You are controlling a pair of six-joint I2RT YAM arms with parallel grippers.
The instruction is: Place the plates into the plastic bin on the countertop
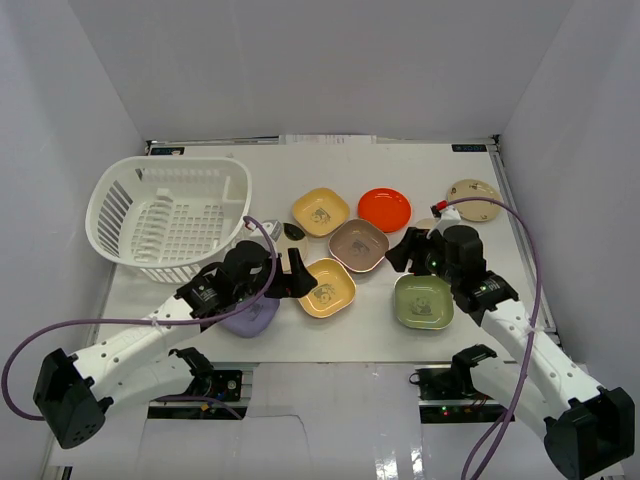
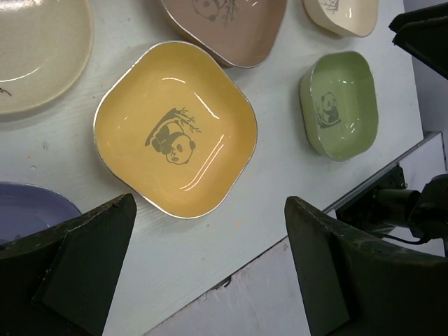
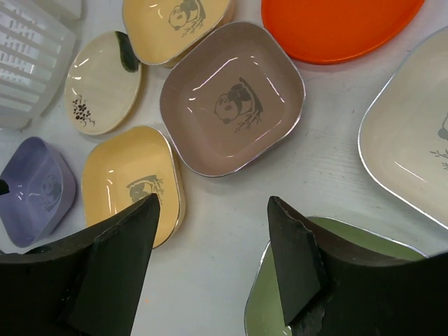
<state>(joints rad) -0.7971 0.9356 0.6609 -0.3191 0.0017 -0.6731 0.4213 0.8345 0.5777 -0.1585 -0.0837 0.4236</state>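
Yellow plate (image 2: 175,136), just nearer the arms and to the left of the brown plate (image 1: 358,244), looks like the first pick. The left gripper (image 2: 206,238) hangs over its left edge with jaws spread wide and nothing between them. I judge this to be the approach, before any grasp. The bin (image 1: 105,215) sits well to the left of the brown plate and appears to hold no plates, so every dish lies on the countertop (image 1: 200,320).

Next, the left gripper needs to drop, set one finger inside the rim and one outside, then pinch, because the dish is shallow and slick.

The left arm reaches forward and low, its wrist turned down. The right gripper (image 3: 213,238) is open and empty on the near-right side of the brown plate, over the far edge of the green plate (image 1: 423,302).
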